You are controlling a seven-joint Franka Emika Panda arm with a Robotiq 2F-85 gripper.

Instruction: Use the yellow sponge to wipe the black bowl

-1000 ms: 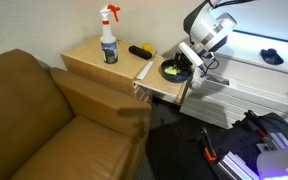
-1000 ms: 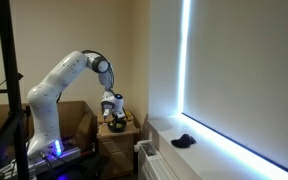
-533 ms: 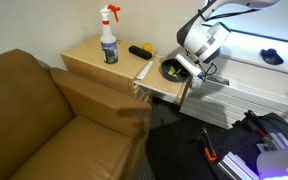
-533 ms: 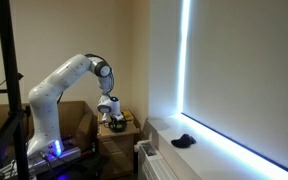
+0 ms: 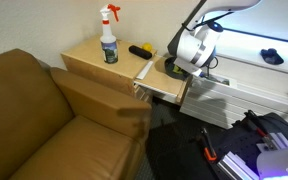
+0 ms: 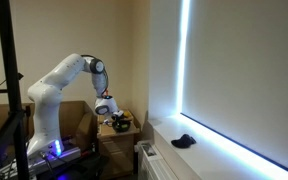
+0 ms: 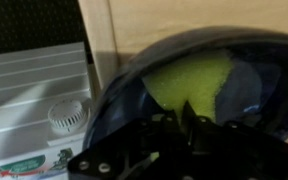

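The black bowl (image 7: 124, 88) fills the wrist view, with the yellow sponge (image 7: 189, 78) pressed inside it. My gripper (image 7: 184, 112) is shut on the sponge, its fingertips close together at the sponge's lower edge. In an exterior view the gripper (image 5: 189, 55) hangs low over the bowl (image 5: 170, 68) at the right end of the wooden table (image 5: 89, 58) and hides most of it. In an exterior view the gripper (image 6: 111, 110) sits just above the bowl (image 6: 120, 124).
A spray bottle (image 5: 108, 38) and a black-and-yellow tool (image 5: 141, 50) stand on the table left of the bowl. A brown couch (image 5: 44, 115) is in front. A white radiator (image 7: 34, 100) is beside the table. A small dark blue object (image 5: 271, 56) lies on the sill.
My gripper has moved left across the bowl with the sponge, and it now covers most of the bowl in the exterior view.
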